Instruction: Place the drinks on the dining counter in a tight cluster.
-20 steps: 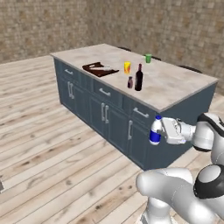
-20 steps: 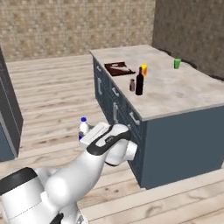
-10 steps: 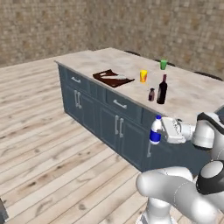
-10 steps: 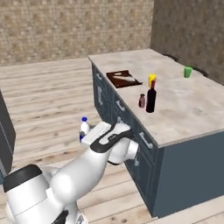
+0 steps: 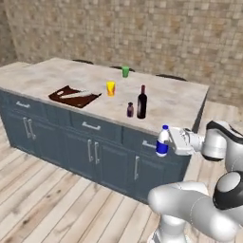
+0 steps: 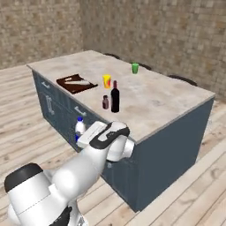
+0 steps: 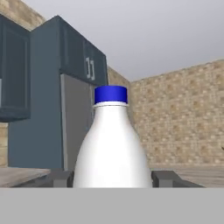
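Now, from the left base view, my end effector grips the small white blue-labelled water bottle off the beige marble tabletop. Right base view: I hold it upright beside the bench, away from the tall dark red wine bottle and tiny maroon dark-capped bottle. Hand view: both fingers touch its sides.

We look down from behind the arm on two sides. From the left we see the bench front with drawers; from the right we see its end. Both share the bench top. The hand camera sits very close to the water bottle, facing tall cupboards.
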